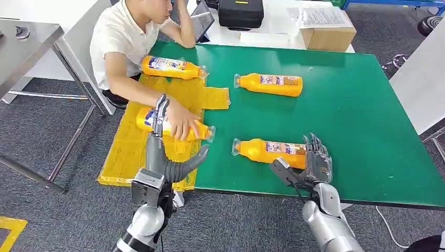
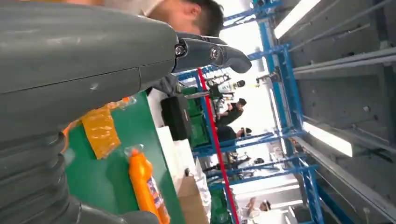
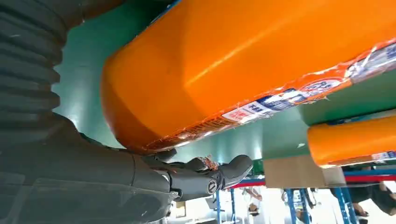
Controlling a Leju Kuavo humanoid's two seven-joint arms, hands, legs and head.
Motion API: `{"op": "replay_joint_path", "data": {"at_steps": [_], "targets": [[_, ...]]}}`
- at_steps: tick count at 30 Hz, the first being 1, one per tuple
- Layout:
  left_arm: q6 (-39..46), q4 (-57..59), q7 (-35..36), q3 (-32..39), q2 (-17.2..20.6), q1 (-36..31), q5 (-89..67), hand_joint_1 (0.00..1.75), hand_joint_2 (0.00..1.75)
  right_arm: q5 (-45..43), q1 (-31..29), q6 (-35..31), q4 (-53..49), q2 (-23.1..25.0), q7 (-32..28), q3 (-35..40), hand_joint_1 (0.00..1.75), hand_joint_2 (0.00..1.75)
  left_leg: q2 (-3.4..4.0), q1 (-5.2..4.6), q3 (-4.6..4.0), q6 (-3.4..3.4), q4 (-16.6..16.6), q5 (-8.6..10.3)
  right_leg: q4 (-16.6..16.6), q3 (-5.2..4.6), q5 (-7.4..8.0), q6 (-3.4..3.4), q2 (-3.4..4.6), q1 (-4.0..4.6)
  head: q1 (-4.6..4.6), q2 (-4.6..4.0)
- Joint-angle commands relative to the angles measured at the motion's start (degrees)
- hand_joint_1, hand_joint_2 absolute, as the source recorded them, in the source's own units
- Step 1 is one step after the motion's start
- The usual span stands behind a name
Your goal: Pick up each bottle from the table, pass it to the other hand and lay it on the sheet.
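Your right robot hand [image 1: 309, 165] is sitting at the near edge of the green table [image 1: 367, 131], at the base end of the nearest bottle [image 1: 270, 151]. Its fingers are standing up against the bottle's base and its thumb is reaching out along the near side; in the right wrist view the thumb is lying just under the bottle's orange body [image 3: 243, 60], but the robot hand is not gripping it. That bottle is lying on its side on the table, cap pointing toward the sheet [image 1: 136, 152].

Your left robot hand [image 1: 162, 152] is hovering over the yellow sheet with fingers spread and thumb out, holding nothing. Its fingertips are reaching up to a second bottle [image 1: 149, 116] lying on the sheet, where a person's hand [image 1: 183, 123] is resting on top of it.

A third bottle [image 1: 170, 67] is lying at the far end of the sheet, by the person's arm. A fourth bottle [image 1: 270, 84] is lying on the bare table, farther back, well apart from the nearest one.
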Motion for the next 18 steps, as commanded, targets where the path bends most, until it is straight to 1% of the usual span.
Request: {"op": "replay_joint_path", "data": {"at_steps": [1, 2, 6, 9, 15, 17, 18], "targets": [[0.7, 5.1, -0.2, -2.4, 1.8, -3.5, 0.5, 0.00, 1.75, -2.4, -4.0, 5.0, 12.9, 1.2, -2.2, 3.1, 1.75, 1.75, -0.01, 0.06, 0.36, -0.14, -0.1, -0.03, -0.1, 0.35, -0.03, -0.15, 0.03, 0.06, 0.00, 0.00], [0.7, 5.2, -0.2, -2.4, 1.8, -3.6, 0.5, 0.00, 1.75, -2.5, -3.8, 5.0, 12.9, 1.1, -2.3, 3.1, 1.75, 1.75, -0.03, 0.05, 0.22, -0.10, -0.1, -0.02, -0.1, 0.23, -0.02, -0.10, -0.01, 0.05, 0.00, 0.00], [0.7, 5.3, -0.2, -2.4, 1.9, -3.5, 0.6, 0.00, 1.75, -3.5, -3.6, 7.2, 13.3, 0.9, -2.3, 2.8, 1.75, 1.75, 0.03, 0.05, 0.34, -0.08, -0.1, -0.02, -0.1, 0.29, 0.00, -0.09, 0.01, 0.05, 0.00, 0.00], [0.6, 5.3, -0.1, -2.2, 1.9, -3.4, 0.9, 0.00, 1.75, -7.5, -2.5, 11.0, 12.7, 1.0, -4.4, 1.2, 1.75, 1.75, 0.05, 0.07, 0.50, -0.10, -0.1, -0.02, -0.1, 0.43, 0.01, -0.12, 0.03, 0.07, 0.00, 0.00], [0.6, 5.3, -0.1, -2.2, 1.9, -3.4, 0.9, 0.00, 1.75, -7.8, -2.2, 11.0, 12.6, 0.9, -4.7, 1.1, 1.75, 1.75, 0.18, 0.07, 0.78, -0.09, -0.1, -0.04, -0.1, 0.61, 0.00, -0.10, 0.07, 0.08, 0.00, 0.00], [-1.0, 5.3, 1.0, -1.7, 1.7, -3.0, 3.8, 0.00, 1.75, -12.6, -1.3, 13.7, 11.6, 1.4, -7.3, -1.0, 1.75, 1.75, 0.12, 0.09, 0.84, -0.13, -0.2, 0.00, -0.2, 0.68, 0.02, -0.15, 0.02, 0.10, 0.02, 0.00], [-4.0, 5.6, 3.0, -1.6, 1.6, -2.9, 7.2, 0.00, 1.75, -12.5, -0.8, 12.8, 11.2, 1.1, -7.2, -0.5, 1.75, 1.75, 0.18, 0.08, 0.85, -0.09, -0.1, -0.04, -0.1, 0.70, 0.01, -0.11, 0.07, 0.09, 0.02, 0.00]]}}
